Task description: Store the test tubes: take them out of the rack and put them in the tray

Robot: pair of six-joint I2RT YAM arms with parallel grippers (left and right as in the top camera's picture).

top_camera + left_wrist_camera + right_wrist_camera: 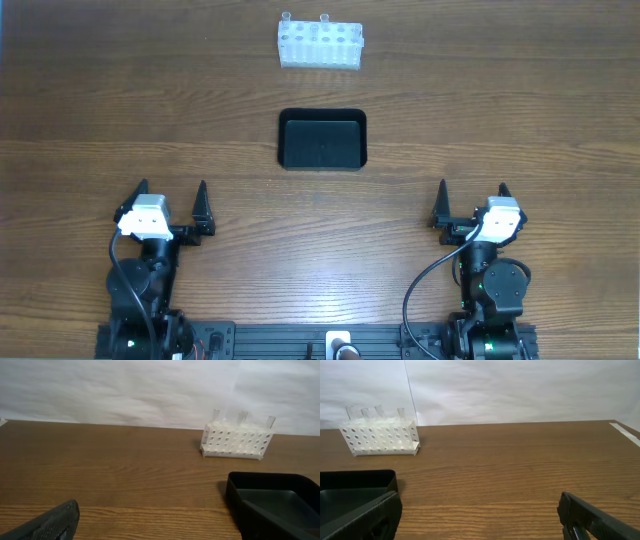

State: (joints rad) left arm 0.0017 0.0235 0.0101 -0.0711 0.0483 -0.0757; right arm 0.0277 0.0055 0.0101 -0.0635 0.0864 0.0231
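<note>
Several tubes (380, 411) (racked) stand well beyond the fingers (201, 200).

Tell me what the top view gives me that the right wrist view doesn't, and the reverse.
Top view, missing from the right wrist view: the left gripper, open, and the tray's whole bare floor. Right wrist view, missing from the top view: the test tubes seen side-on, standing upright above the rack, plus the white backdrop behind the table. Shared: rack, tray, table and the open right gripper, with the rack beyond the tray.
</note>
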